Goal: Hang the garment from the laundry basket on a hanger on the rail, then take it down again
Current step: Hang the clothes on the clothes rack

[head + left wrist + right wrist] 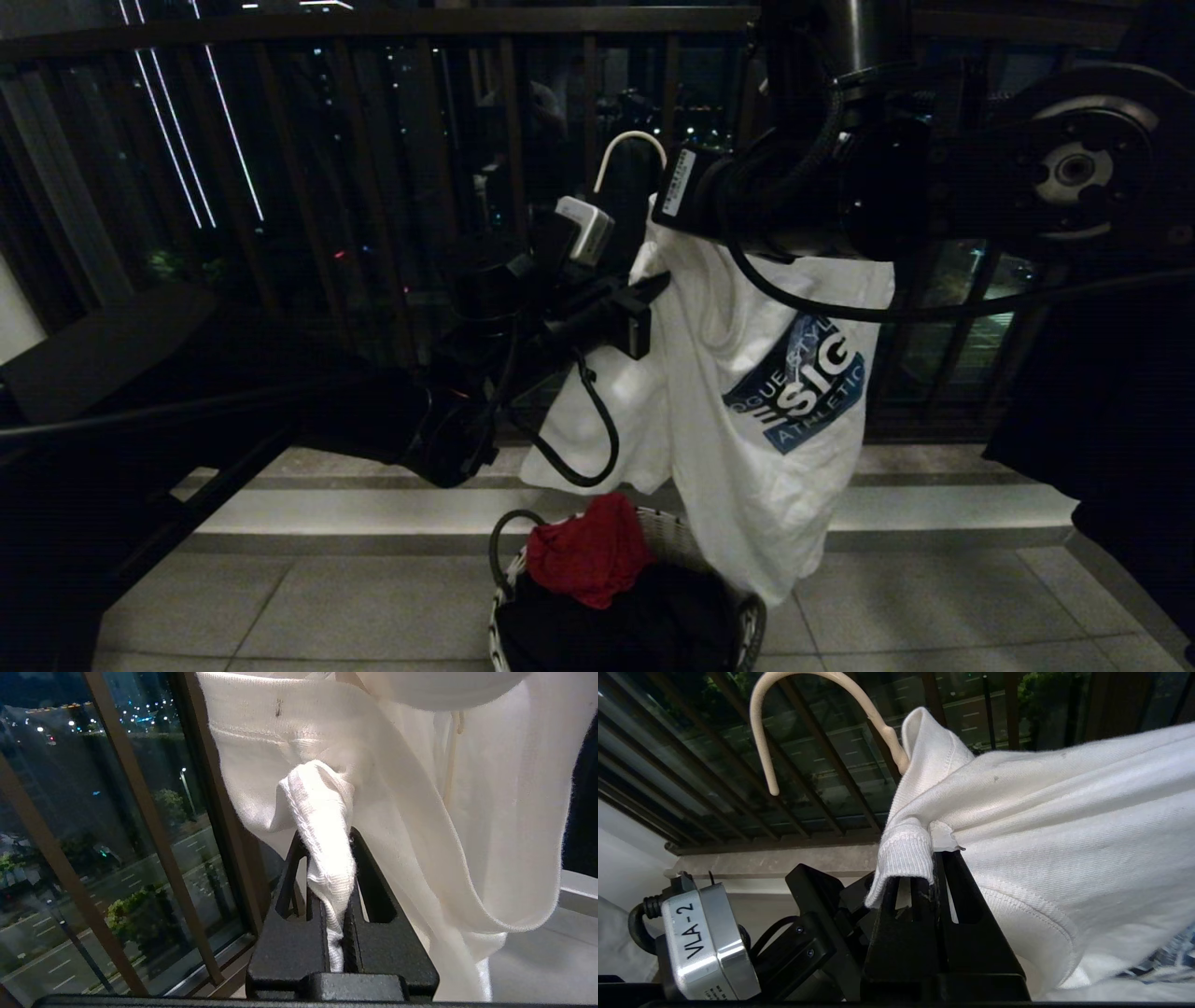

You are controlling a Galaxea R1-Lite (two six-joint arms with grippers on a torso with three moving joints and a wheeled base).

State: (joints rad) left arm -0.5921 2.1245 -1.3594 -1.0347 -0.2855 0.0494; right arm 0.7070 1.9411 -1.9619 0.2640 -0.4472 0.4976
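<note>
- Hanging in mid-air above the basket, the garment (pixel 766 439) is a white knit T-shirt, soft and creased, its slanted blue-and-white chest graphic facing the head camera.
- Hanger (pixel 770 723): a thin pale wire hook curves out of the shirt's neck opening, at twelve o'clock from the cloth.
- Left gripper (pixel 337 933): black angular fingers pressed together, pinching a ribbed fold of the shirt at the garment's eleven o'clock.
- Right gripper (pixel 931 891): fingers pressed together on the ribbed collar edge, just below the hook.
- Laundry basket (pixel 747 625): small, round, woven, with a black loop handle, at six o'clock; it holds a crumpled red cloth (pixel 588 551) over dark fabric.
- Balcony railing (pixel 373 187): dark vertical bars behind.
</note>
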